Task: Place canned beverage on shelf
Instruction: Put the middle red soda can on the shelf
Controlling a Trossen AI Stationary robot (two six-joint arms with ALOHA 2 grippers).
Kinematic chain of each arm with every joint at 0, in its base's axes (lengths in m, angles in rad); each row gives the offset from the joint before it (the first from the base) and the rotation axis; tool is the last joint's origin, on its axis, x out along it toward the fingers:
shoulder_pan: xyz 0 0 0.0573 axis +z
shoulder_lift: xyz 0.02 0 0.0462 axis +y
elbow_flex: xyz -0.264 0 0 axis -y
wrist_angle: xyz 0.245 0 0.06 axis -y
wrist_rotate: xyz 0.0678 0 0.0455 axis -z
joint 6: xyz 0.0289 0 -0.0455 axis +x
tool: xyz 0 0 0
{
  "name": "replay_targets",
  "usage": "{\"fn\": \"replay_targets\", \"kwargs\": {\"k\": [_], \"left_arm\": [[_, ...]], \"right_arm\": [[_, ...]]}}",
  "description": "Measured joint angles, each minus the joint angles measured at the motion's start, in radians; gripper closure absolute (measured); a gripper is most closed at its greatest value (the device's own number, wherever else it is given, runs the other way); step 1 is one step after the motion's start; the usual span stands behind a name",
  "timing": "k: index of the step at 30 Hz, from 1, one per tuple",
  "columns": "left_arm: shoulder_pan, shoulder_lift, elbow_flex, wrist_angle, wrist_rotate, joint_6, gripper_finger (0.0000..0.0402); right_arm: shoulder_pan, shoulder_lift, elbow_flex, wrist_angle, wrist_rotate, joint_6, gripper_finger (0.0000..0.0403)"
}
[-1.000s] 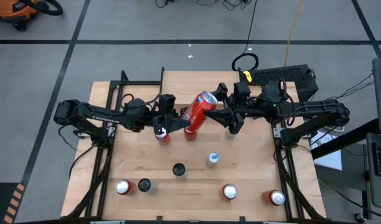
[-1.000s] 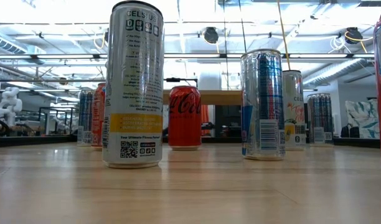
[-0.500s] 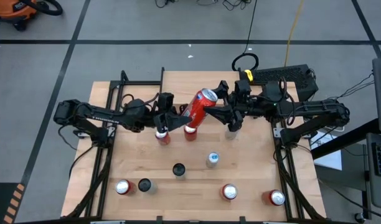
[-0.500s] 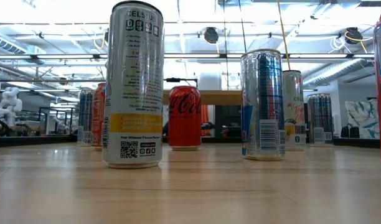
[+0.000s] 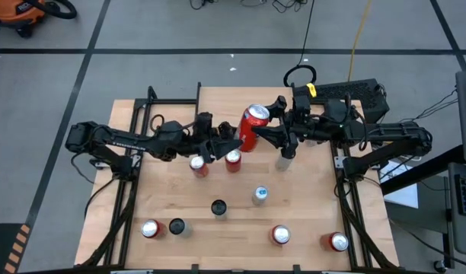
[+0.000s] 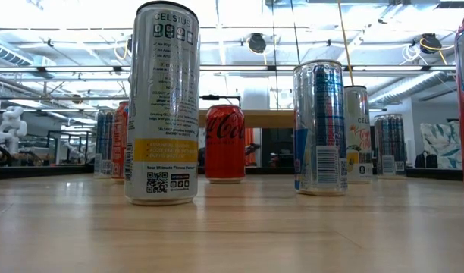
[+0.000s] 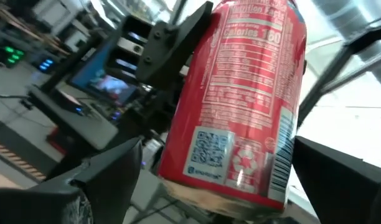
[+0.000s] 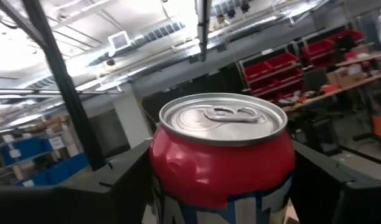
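Handover step, mid-air over the far middle of the light wooden table (image 5: 172, 190). My right gripper (image 5: 265, 132) is clamped on the tall red aluminium beverage can (image 5: 252, 126), which sits nearly upright between its fingers, pull-tab lid up in the right wrist view (image 8: 223, 118). My left gripper (image 5: 221, 143) stands just beside the can on its left, fingers spread apart and, as far as the left wrist view shows, clear of the can's printed side (image 7: 240, 112); I judge the can's weight is on the right arm alone. The low light-wood shelf on black legs (image 6: 277, 117) shows in the low view, far back behind the standing cans; from above the arms hide only part of it, so I cannot tell how the can sits over it. Next move, as I read it: left arm backs off to the left, right arm carries the can down to the shelf top, base level, then lets go. Room: two red-topped cans (image 5: 215, 162) stand just near of the grippers, a silver one (image 5: 260, 195) further near; the table's far edge is close behind. Left withdrawal should stay high to clear those lids.
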Motion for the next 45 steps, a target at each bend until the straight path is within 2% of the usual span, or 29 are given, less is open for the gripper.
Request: {"fn": "replay_targets", "kwargs": {"k": [10,15,19,32,40,45], "left_arm": [[0.032,-0.058,-0.002,-0.023,-0.007,0.047,0.0002],[0.054,-0.13,-0.002,-0.163,-0.01,0.097,0.0002],[0.07,-0.186,-0.002,-0.287,-0.001,0.135,0.0002],[0.092,-0.295,-0.002,-0.369,0.006,0.154,0.0002],[0.094,-0.32,-0.002,-0.533,-0.02,0.172,0.0002],[0.094,-0.326,-0.002,-0.571,-0.023,0.172,0.0002]], "right_arm": [[-0.001,-0.014,0.001,-0.017,-0.008,0.035,0.0126],[0.001,-0.015,0.001,-0.021,-0.022,0.036,0.0126],[0.0,-0.015,0.001,-0.034,0.01,0.034,0.0126],[-0.008,-0.01,0.003,-0.095,0.324,0.003,0.0126],[-0.007,-0.01,0.003,-0.099,0.522,0.004,0.0126],[-0.01,0.007,0.003,-0.077,0.58,0.028,0.0126]]}}
